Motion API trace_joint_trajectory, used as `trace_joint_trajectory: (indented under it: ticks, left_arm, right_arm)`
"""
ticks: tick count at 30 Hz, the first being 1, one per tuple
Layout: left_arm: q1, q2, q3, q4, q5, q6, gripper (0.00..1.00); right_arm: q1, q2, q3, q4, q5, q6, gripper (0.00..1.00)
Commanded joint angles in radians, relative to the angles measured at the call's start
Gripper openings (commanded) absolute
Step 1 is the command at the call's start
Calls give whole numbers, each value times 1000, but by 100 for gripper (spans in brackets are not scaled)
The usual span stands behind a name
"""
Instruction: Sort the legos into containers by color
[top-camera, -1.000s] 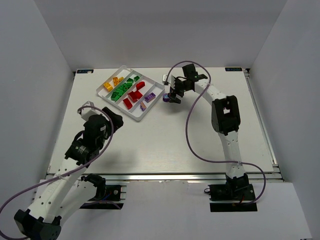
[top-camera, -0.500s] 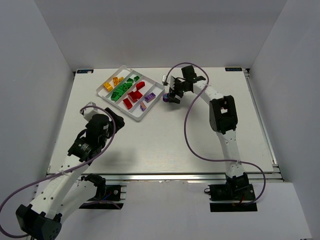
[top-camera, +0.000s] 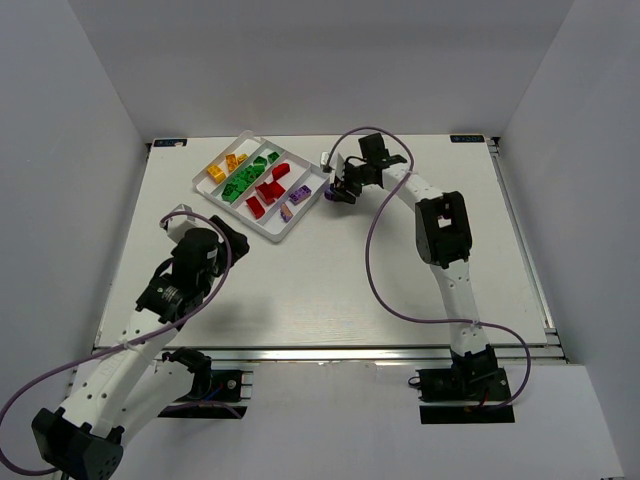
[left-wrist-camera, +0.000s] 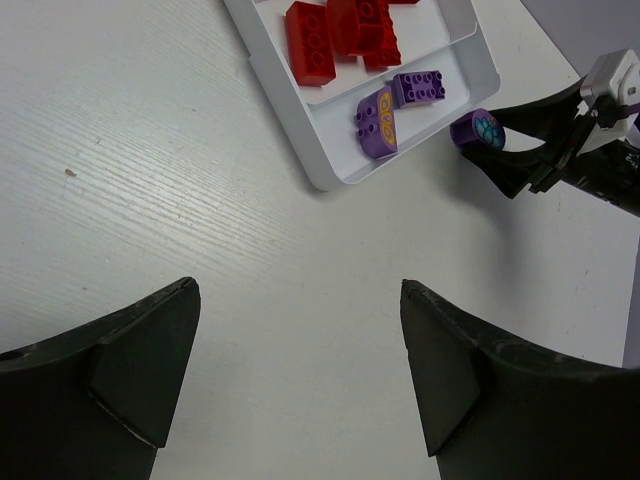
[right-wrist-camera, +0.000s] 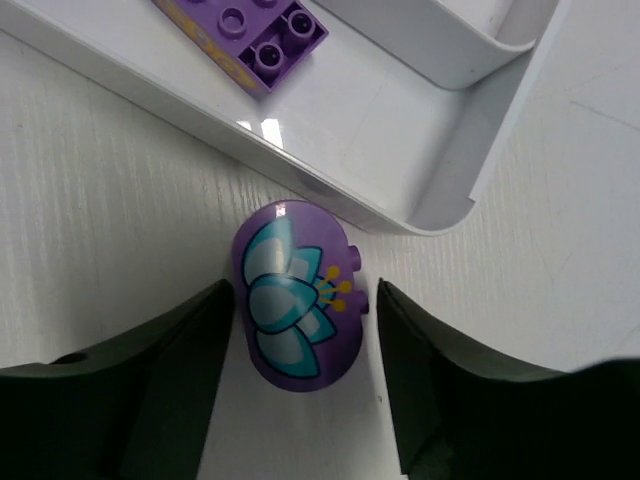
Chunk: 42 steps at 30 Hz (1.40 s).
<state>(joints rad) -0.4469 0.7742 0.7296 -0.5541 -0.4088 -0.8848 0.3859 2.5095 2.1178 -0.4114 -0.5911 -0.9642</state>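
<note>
The white tray (top-camera: 312, 190) of containers lies at the back left, holding yellow legos (top-camera: 224, 167), green legos (top-camera: 246, 180), red legos (top-camera: 268, 189) and purple legos (top-camera: 294, 201). A round purple lego (right-wrist-camera: 298, 305) with a teal flower print lies on the table just outside the tray's corner (right-wrist-camera: 455, 205). My right gripper (right-wrist-camera: 303, 300) straddles it, with a thin gap still showing on each side. The left wrist view also shows that round lego (left-wrist-camera: 477, 129) between the right fingers (left-wrist-camera: 520, 165). My left gripper (left-wrist-camera: 298, 300) hangs open over bare table in front of the tray.
Two purple bricks (left-wrist-camera: 400, 100) and red bricks (left-wrist-camera: 340, 35) lie in the tray's nearest compartments. The tray rim (left-wrist-camera: 320, 180) stands just beyond my left gripper. A purple cable (top-camera: 375, 260) loops beside the right arm.
The right gripper has slid slightly left and back to the round purple lego, and its jaws have narrowed around it. The left arm has hardly moved.
</note>
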Motion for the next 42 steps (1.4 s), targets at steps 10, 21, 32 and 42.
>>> trace_joint_trajectory:
  ticks: [10,21,32,42]
  left_arm:
    - [5,11,27,10,-22,7,90]
    - [5,5,19,17,-35,21,90]
    - [5,-16,11,3,-51,18,91]
    - [5,-58,25,-35,-78,7,91]
  right_arm:
    - [-7,-219,-266,23,-125,-188,38]
    - [-4,-337,-361,143,-179,-116,26]
    - [110,-319,-288,221,-138,-93,27]
    - [171,-204,-156,243,-52,-77,32]
